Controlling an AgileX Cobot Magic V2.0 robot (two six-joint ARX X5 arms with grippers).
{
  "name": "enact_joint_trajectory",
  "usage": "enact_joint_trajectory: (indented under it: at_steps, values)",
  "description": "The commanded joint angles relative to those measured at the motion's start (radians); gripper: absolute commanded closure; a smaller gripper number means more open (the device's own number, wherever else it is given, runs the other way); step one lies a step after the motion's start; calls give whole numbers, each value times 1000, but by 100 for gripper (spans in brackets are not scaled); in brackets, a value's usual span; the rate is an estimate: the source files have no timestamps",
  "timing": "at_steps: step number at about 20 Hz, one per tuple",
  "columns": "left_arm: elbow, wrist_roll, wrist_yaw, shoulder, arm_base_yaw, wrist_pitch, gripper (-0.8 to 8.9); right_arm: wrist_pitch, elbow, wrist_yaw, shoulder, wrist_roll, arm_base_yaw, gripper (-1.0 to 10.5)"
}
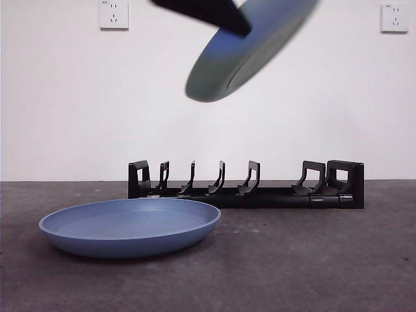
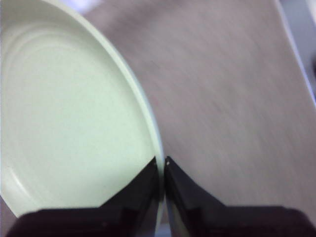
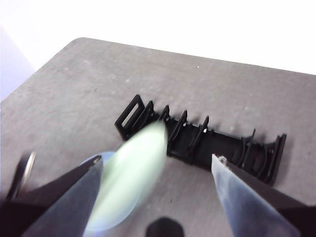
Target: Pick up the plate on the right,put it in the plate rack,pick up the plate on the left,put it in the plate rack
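- Left claw (image 2: 162, 165) is clamped on the green plate's (image 2: 69, 123) rim, held tilted at upper centre of the front view.
- Right claw (image 3: 158, 165) is spread apart.
- Blue plate (image 1: 130, 226) lies lower left on the worktop (image 1: 312, 260), before the plate rack (image 1: 247, 185).

The pale green round plate (image 2: 74, 123), clamped at its rim in the left hand (image 2: 162, 165), looks like smooth plastic with a soft satin sheen and faint moulded rings. The hand's black fingers (image 2: 143, 192) are matt, hard plastic. Below the hand, the blue round plate (image 1: 130, 226) shows the same smooth, low-gloss plastic. Beyond it, the long black pronged plate rack (image 1: 247, 188) looks like slightly glossy moulded plastic. The dark grey table (image 1: 312, 260) is matt, rough and mottled.
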Motion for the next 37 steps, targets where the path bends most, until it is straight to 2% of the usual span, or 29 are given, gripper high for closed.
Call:
enact_joint_trajectory:
  at_steps: [1, 6, 11, 15, 21, 30, 34, 37]
  values:
    - [0, -315, 97, 19, 93, 194, 822, -58, -6, -2, -19, 1, 0, 568]
    - [0, -519, 128, 65, 203, 360, 822, -194, -6, -2, -25, -40, 0, 568]
    - [0, -619, 166, 118, 290, 453, 822, -266, -8, -5, -24, -47, 0, 568]
    - [0, -688, 214, 200, 368, 536, 822, -267, -10, -61, -25, -47, 0, 569]
    - [0, -739, 290, 319, 451, 613, 822, -267, -23, -69, -25, -45, 1, 569]
    - [32, -749, 312, 455, 480, 646, 822, -267, -74, -69, -24, -44, 1, 569]
    - [57, -747, 278, 491, 480, 628, 822, -267, -113, -68, -24, -49, 1, 569]
    - [57, -704, 234, 495, 480, 566, 822, -257, -132, -68, -24, -55, 1, 569]
